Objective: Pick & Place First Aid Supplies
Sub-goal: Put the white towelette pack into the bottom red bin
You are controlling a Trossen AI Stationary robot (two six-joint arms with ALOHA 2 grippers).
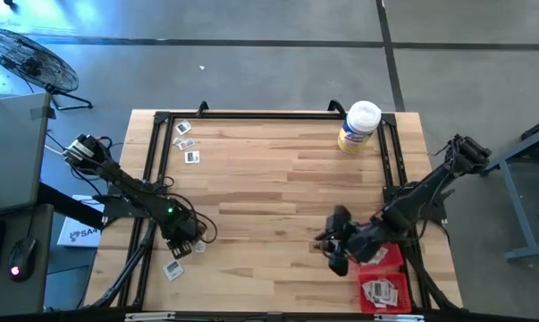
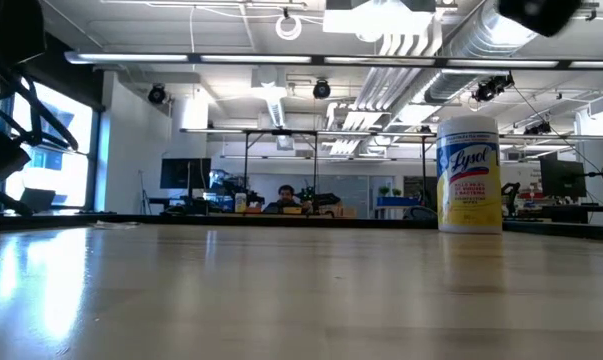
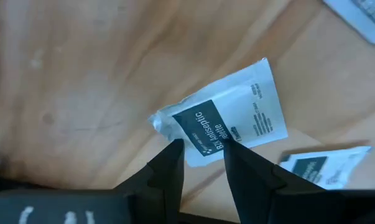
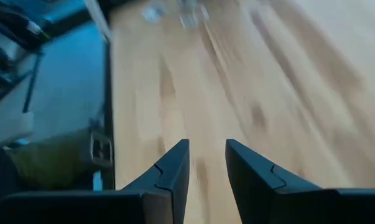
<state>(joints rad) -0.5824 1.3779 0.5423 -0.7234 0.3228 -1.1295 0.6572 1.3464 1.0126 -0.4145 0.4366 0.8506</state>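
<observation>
Dark fingers of the left gripper are parted at a white packet's edge, its long axis tilted diagonally on the wooden table, well apart from the jar. The right gripper is parted, holding nothing.

white packet (dark label), red tray, yellow jar

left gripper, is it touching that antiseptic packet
Touching. The left wrist view shows the left gripper with both fingers parted at the edge of the packet.
</observation>
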